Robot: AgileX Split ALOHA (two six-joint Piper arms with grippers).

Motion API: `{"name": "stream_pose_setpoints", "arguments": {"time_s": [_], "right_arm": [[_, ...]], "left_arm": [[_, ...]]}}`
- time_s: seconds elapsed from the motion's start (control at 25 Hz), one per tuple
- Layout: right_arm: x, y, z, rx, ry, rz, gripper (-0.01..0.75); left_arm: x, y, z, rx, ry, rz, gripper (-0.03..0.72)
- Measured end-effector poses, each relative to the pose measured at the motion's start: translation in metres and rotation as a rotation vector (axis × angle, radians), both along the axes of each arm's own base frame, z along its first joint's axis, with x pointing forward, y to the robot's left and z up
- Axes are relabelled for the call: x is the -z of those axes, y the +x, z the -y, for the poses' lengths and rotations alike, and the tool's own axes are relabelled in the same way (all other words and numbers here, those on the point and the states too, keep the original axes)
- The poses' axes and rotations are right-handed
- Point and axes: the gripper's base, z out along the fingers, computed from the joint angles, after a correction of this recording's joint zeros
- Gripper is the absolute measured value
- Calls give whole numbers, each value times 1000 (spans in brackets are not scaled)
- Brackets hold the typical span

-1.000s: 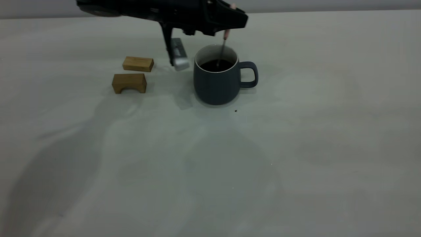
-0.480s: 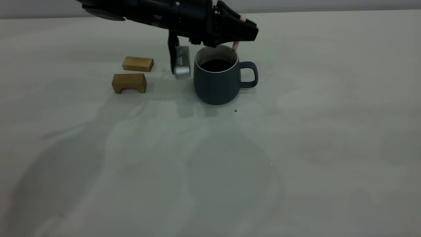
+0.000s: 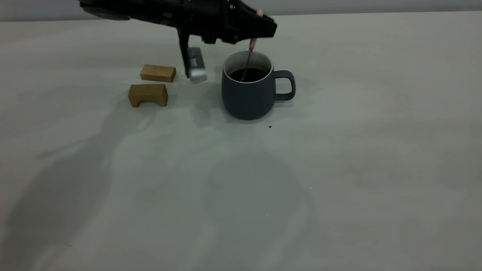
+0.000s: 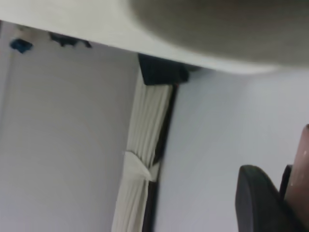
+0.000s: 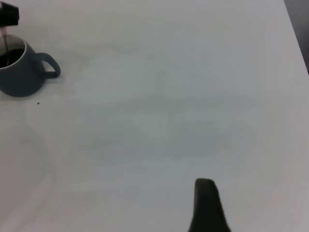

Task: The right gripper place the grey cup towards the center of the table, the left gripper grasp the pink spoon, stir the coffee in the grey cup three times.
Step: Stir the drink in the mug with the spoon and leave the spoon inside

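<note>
The grey cup (image 3: 248,94) stands upright at the table's far middle, handle pointing right, with dark coffee (image 3: 251,74) inside. My left gripper (image 3: 260,28) hovers just above the cup's rim, shut on the pink spoon (image 3: 252,43). The spoon hangs nearly upright and its metal neck dips into the coffee left of centre. In the left wrist view a dark finger (image 4: 256,203) lies against the spoon handle (image 4: 299,179). The right wrist view shows the cup (image 5: 19,77) far off, and the right gripper (image 5: 205,208) sits well back over bare table (image 5: 169,121).
Two brown wooden blocks lie left of the cup, a flat one (image 3: 158,73) and an arched one (image 3: 148,95). The left arm's silver camera block (image 3: 196,69) hangs between them and the cup. A tiny dark speck (image 3: 270,127) lies in front of the cup.
Half a second ago the spoon stood at the cup's right rim with the left gripper lower. The gripper has swung back left and slightly up, carrying the spoon through the coffee. The cup has stayed put.
</note>
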Motion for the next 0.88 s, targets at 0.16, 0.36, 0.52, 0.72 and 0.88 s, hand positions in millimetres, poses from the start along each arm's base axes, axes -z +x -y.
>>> {"name": "stream_pose_setpoints", "arguments": {"time_s": [0.16,0.36,0.52,0.72,0.88], "right_arm": [[0,0,0,0,0,0,562],[0,0,0,0,0,0,562],[0,0,0,0,0,0,562],[0,0,0,0,0,0,562],[0,0,0,0,0,0,562]], "left_arm": [[0,-2,16,11,-17,21,137],[-1,-11,23,85,-35,16,137],[1,-19,20,179,-20,-16,137],[5,-15,0,183,22,-63,137],[5,-6,-14,121,44,-57,137]]}}
